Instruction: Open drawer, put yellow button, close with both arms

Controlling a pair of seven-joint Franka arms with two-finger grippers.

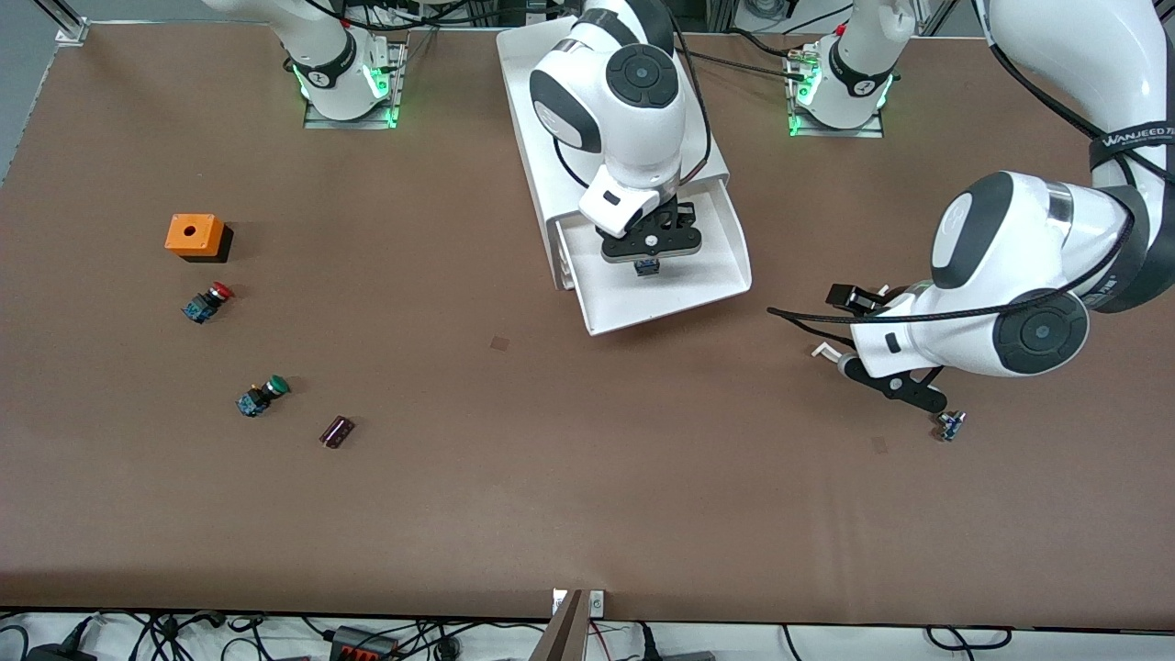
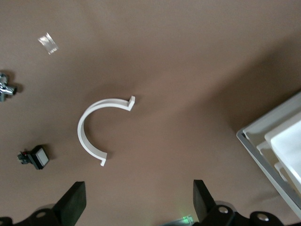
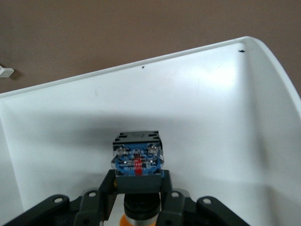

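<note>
My right gripper (image 1: pixel 648 264) hangs over the open white drawer (image 1: pixel 711 271) and is shut on the yellow button. In the right wrist view the gripper (image 3: pixel 137 188) clamps the button's dark body, with the blue end (image 3: pixel 137 159) pointing down at the drawer floor (image 3: pixel 202 108) and a sliver of yellow-orange cap (image 3: pixel 123 220) between the fingers. My left gripper (image 1: pixel 904 386) is high over the table at the left arm's end, beside the drawer. In the left wrist view the left gripper (image 2: pixel 137 202) is wide open and empty.
The white cabinet (image 1: pixel 532 101) holds the drawer; its edge shows in the left wrist view (image 2: pixel 277 155). Near my left gripper lie a white C-shaped clip (image 2: pixel 96 129), a small black part (image 2: pixel 35 157) and a metal piece (image 1: pixel 950 425). An orange box (image 1: pixel 195 235), red button (image 1: pixel 207 302), green button (image 1: pixel 262 396) and a dark part (image 1: pixel 337 431) lie toward the right arm's end.
</note>
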